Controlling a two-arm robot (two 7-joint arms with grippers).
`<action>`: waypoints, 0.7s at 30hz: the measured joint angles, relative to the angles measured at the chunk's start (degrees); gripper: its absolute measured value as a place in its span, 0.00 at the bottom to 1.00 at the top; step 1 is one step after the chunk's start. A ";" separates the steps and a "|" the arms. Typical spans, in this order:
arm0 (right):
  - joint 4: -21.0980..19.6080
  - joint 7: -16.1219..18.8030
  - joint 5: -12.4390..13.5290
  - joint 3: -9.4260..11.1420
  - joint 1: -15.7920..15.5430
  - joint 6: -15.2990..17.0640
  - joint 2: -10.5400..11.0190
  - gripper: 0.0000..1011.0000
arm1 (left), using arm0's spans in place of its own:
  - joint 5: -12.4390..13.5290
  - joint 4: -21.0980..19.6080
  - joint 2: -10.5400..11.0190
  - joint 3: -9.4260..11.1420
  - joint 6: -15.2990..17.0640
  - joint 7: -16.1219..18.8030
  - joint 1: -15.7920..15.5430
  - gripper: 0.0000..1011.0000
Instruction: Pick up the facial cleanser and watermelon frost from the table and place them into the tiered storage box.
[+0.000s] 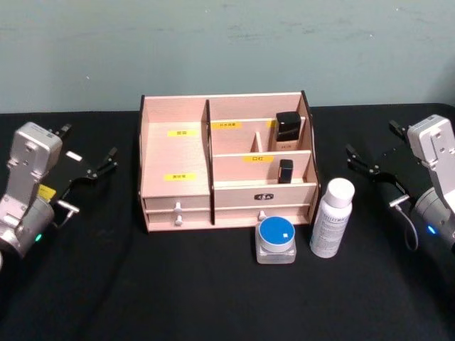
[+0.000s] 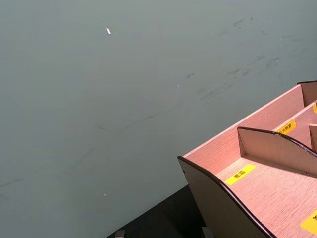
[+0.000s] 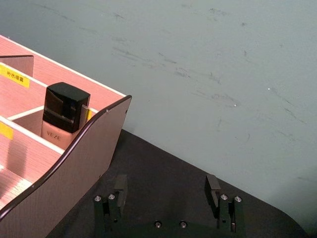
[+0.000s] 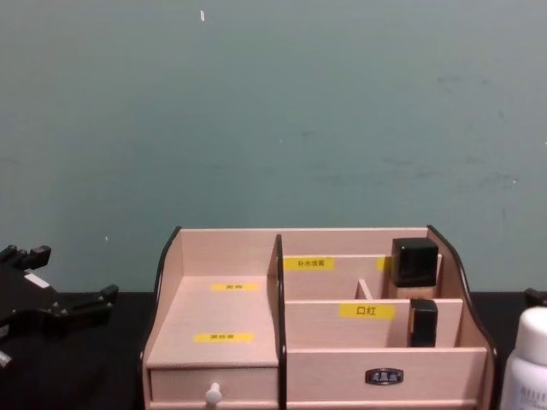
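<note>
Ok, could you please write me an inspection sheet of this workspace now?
Surface: black table, flat.
Job's things: facial cleanser upright by the right front corner of the tiered storage box; watermelon frost before the box's front, left of the cleanser; both outside the box.
Clutter: two black-capped bottles in the box's right compartments.
Grippers: left gripper open, left of the box; right gripper open, right of it; neither holds anything.
Cables: thin cable looping at the right arm.
Surroundings: scuffed grey-green wall behind.
</note>
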 joint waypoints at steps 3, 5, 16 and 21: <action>0.00 0.00 0.00 0.00 0.00 0.00 0.00 0.99 | 0.00 0.00 0.00 0.00 0.00 0.00 0.00 0.99; 0.00 0.00 0.00 0.00 0.00 0.00 0.00 0.99 | 0.00 0.00 0.00 0.00 0.00 0.00 0.00 0.99; 0.00 0.00 0.00 0.00 0.00 0.00 0.00 0.99 | 0.00 0.00 0.00 0.00 0.00 0.00 0.00 0.99; 0.00 0.00 0.00 0.00 0.00 0.00 0.00 0.99 | 0.00 0.00 0.00 0.00 0.00 0.00 0.00 0.99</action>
